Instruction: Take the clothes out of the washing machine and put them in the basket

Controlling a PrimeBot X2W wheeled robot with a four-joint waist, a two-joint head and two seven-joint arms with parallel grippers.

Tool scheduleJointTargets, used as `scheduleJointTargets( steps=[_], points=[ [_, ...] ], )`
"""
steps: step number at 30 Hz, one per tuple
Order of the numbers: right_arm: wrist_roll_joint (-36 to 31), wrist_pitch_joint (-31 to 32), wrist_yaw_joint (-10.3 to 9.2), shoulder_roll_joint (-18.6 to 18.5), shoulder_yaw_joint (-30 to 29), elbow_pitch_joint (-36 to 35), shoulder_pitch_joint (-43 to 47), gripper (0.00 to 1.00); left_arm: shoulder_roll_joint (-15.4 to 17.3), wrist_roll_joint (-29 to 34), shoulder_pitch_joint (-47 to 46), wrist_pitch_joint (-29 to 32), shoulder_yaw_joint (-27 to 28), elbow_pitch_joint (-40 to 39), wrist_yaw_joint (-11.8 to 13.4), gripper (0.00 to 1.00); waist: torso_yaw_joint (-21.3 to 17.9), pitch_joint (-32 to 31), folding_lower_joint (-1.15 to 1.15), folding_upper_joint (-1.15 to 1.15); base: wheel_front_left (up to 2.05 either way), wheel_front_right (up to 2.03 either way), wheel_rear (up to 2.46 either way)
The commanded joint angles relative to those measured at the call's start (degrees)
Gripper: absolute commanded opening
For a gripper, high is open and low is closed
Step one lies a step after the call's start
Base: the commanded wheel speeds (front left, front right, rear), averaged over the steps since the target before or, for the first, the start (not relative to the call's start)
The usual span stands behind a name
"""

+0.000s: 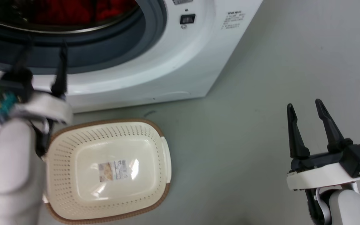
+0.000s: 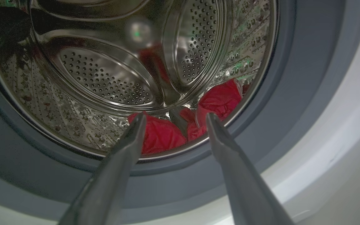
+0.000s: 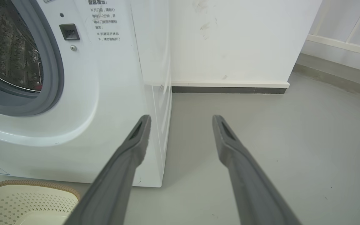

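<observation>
Clothes of bright red lie bunched at the bottom of the perforated steel drum inside the washing machine. One heap sits just behind the grey seal, and another fold rises a little higher against the drum's side.

The left tool points into the porthole with its two fingers spread wide and nothing between them. In the left wrist view the tips frame the red fabric but appear to stop short of it. The head view is too blurred there to tell whether they are past the seal.

The basket stands on the floor just in front of the machine, below the porthole, with a paper label on its bottom. In the head view the left arm overlaps the basket's left edge.

The right tool hangs over bare floor, well apart from both basket and machine, its fingers also wide and holding nothing. In the right wrist view it points past the machine's front corner toward a white wall.
</observation>
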Motion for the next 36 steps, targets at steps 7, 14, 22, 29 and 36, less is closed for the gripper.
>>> scheduleJointTargets(
  steps=[7, 14, 22, 29, 36],
  points=[
    [2.8, -0.1, -0.05, 0.1, 1.6, -2.6, -4.4, 1.0, 9.2, -3.1, -26.3, 15.4, -6.6, 10.5, -0.4, 1.0, -6.5, 14.0, -0.02, 0.0, 0.0, 0.0, 0.0],
    [4.6, -0.1, -0.05, 0.1, 3.1, -4.3, -6.3, 1.0, 16.2, -5.7, -44.8, 28.2, -15.7, 17.2, -0.5, 1.0, -8.2, 20.4, -0.02, 0.0, 0.0, 0.0, 0.0],
    [8.7, -0.1, -0.04, 0.1, 6.4, -7.2, -8.7, 1.0, 22.5, -9.3, -62.1, 42.7, -22.9, 25.2, -0.4, 1.0, -12.4, 26.5, -0.02, 0.0, 0.0, 0.0, 0.0],
    [11.3, -0.1, -0.05, 0.1, 8.7, -9.8, -9.0, 1.0, 26.1, -13.5, -70.6, 53.5, -28.5, 27.8, -0.4, 1.0, -16.0, 29.9, -0.02, 0.0, 0.0, 0.0, 0.0],
    [13.3, -0.1, -0.05, 0.1, 9.3, -11.3, -7.7, 1.0, 25.9, -16.2, -73.4, 59.9, -32.0, 30.7, -0.4, 1.0, -16.1, 31.1, -0.02, 0.0, 0.0, 0.0, 0.0]
  ],
)
